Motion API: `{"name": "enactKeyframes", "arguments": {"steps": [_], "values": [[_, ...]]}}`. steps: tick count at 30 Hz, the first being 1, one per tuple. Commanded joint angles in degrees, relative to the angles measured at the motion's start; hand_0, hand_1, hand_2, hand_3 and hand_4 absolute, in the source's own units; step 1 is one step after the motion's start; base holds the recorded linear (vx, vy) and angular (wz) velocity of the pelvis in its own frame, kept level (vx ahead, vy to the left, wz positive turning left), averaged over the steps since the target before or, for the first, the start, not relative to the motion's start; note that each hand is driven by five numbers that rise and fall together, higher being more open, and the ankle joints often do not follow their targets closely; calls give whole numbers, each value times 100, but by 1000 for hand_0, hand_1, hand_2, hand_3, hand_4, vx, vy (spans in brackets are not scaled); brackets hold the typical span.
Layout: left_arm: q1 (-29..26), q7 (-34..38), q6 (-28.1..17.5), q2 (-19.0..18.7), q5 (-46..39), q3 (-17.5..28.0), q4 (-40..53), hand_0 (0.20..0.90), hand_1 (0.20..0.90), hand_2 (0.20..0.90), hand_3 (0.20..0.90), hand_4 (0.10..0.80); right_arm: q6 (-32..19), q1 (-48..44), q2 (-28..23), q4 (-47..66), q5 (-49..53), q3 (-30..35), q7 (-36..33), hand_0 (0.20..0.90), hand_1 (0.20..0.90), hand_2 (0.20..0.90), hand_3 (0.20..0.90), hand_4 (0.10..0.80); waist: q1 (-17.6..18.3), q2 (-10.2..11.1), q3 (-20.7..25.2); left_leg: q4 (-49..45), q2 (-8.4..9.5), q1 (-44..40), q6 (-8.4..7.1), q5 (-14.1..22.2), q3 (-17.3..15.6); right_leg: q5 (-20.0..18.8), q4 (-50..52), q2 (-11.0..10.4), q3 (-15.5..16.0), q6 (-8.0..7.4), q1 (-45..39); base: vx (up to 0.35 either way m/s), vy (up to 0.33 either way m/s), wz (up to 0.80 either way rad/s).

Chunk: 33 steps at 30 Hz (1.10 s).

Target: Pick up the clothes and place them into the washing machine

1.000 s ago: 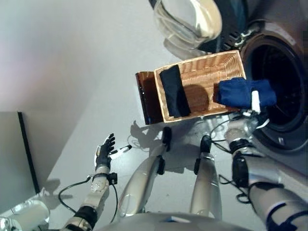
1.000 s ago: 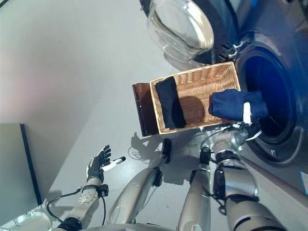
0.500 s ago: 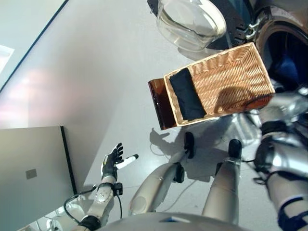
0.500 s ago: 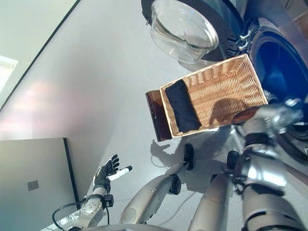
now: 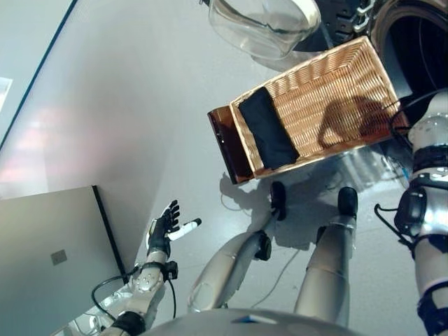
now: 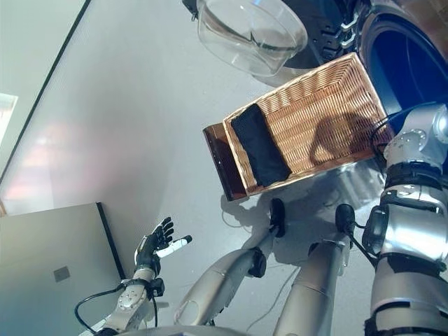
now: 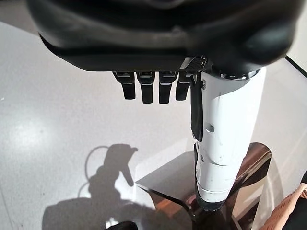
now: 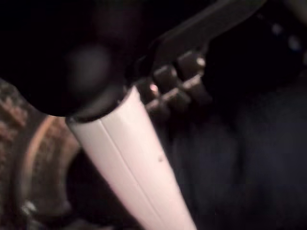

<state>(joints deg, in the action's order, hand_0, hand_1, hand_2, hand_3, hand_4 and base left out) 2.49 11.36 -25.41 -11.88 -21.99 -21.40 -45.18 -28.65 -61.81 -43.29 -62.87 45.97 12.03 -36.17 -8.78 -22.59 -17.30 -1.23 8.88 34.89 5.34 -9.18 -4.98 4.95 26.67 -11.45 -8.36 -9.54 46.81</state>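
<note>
A shallow wicker basket (image 5: 329, 98) rests on a low dark brown box (image 5: 222, 143) beside the washing machine's open drum (image 6: 413, 56). A black cloth (image 5: 267, 136) lies across the basket's end away from the machine. My right arm (image 5: 428, 147) reaches past the basket into the drum. In the right wrist view my right hand (image 8: 177, 91) has relaxed fingers and a straight white-covered thumb. A dark blue cloth (image 8: 240, 158) lies just past it inside the dark drum. My left hand (image 5: 162, 227) hangs open and empty over the floor at the lower left.
The machine's round glass door (image 5: 262, 21) stands open above the basket. A flat grey panel (image 5: 49, 266) lies on the floor near my left hand. Grey floor spreads to the left of the box.
One second ago my right hand held the blue cloth at the drum's mouth beside the basket. It has since gone into the drum with the cloth. The camera has shifted.
</note>
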Motion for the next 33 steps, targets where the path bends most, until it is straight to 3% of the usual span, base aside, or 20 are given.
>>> {"name": "enactKeyframes", "arguments": {"steps": [1,8,17,18,21,24,33], "values": [[63,141,-187,-154,-121,223,-238,900,900,900,900,800,-277,-183,-623,29,47,-527,418,900,900,900,900,800,-84,-317,415,-883,28,278,-516,682,-55,-542,-818,55,263,554,-532,0,0,0],[80,165,-80,-147,-75,305,-388,900,900,900,900,800,-234,100,-144,-82,211,-479,606,900,900,900,900,800,-114,-212,411,-914,-16,305,-524,655,-5,-519,-770,116,338,583,-560,-5,-10,1],[-2,237,-44,-209,19,523,-399,900,900,900,900,800,301,710,287,-746,-234,-696,660,900,900,900,900,800,-20,199,188,-1073,-143,338,-522,654,41,-523,-721,198,466,629,-661,-17,-48,8],[25,253,-51,-205,31,606,-378,900,900,900,900,800,319,1093,642,-494,-271,-750,879,900,900,900,900,800,44,345,75,-1152,-189,387,-514,649,58,-534,-701,240,506,649,-667,-32,-70,1],[126,237,-43,-220,65,728,-342,900,900,900,900,800,460,1553,962,-384,-518,-909,1045,900,900,900,900,800,89,608,14,-1203,-235,413,-518,647,93,-537,-698,279,595,677,-704,-23,-68,-2],[76,258,26,-268,270,791,-481,900,900,900,900,800,834,1562,1030,-882,-1367,-1401,911,900,900,900,900,800,67,826,-25,-1272,-280,420,-524,643,162,-541,-698,302,695,697,-784,-6,-61,0],[117,275,110,-400,492,1040,-228,900,900,900,900,800,1301,1374,1399,-1593,-2493,-2255,901,900,900,900,900,800,-148,1329,11,-1336,-319,329,-530,636,430,-497,-748,305,1021,740,-1071,20,-51,20]]}}
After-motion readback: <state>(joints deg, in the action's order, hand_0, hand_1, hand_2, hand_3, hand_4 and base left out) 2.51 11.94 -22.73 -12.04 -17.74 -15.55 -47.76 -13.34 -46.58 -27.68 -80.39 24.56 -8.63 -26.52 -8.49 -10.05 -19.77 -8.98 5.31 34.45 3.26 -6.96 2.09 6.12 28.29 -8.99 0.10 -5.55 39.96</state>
